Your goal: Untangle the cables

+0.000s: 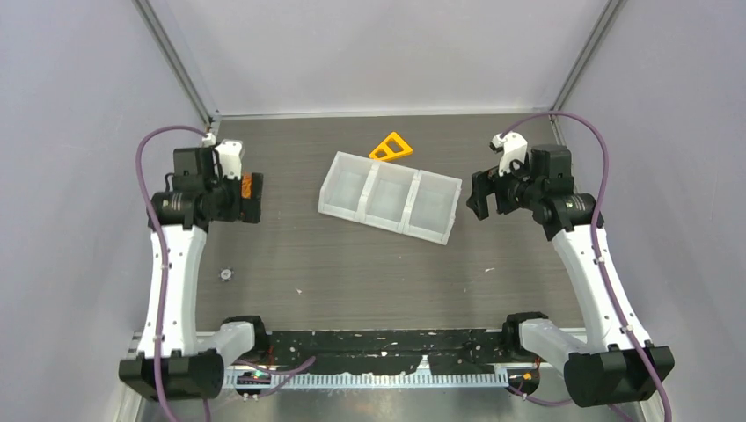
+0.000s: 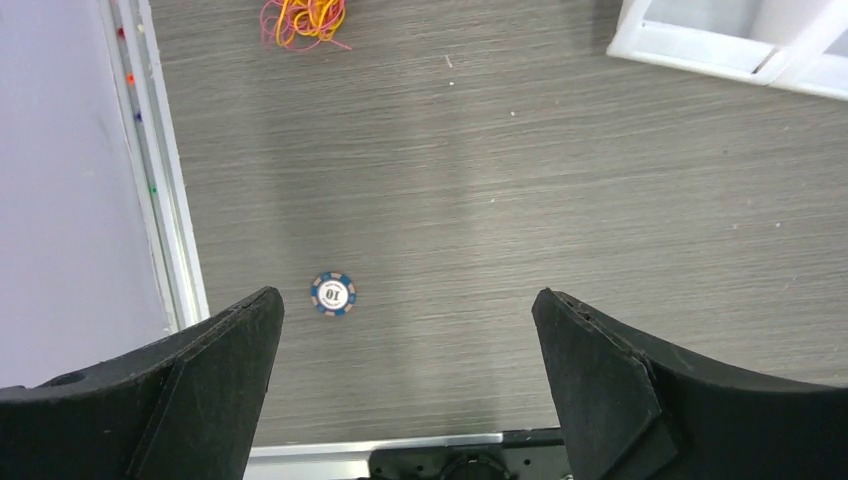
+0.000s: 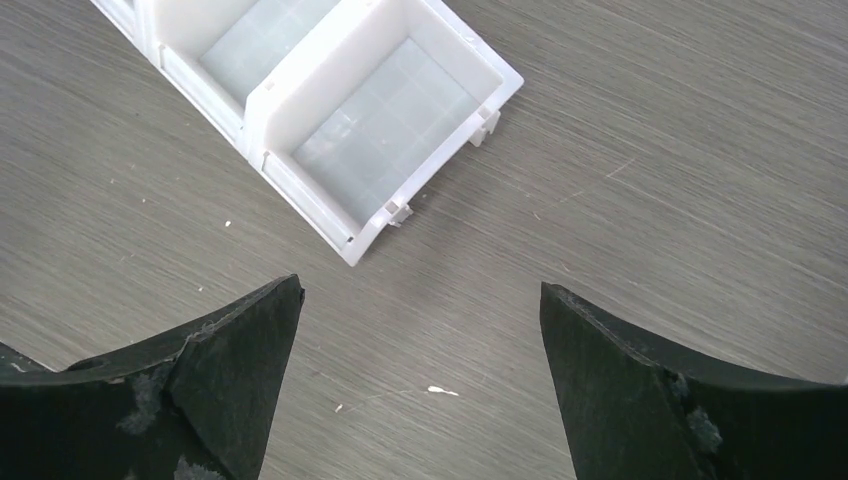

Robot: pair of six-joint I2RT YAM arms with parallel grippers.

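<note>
Untangling looks not yet begun: the tangled bundle of thin orange, yellow and pink cables (image 2: 305,22) lies near the grey wood-grain surface's (image 2: 500,200) left edge, ungripped. Left gripper (image 2: 405,296) and right gripper (image 3: 420,288) both hang wide apart, empty.

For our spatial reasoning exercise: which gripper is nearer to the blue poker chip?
Left. The left gripper hovers close to the poker chip, which lies near one fingertip in its wrist view. The right gripper is on the other side of the white three-compartment tray.
</note>
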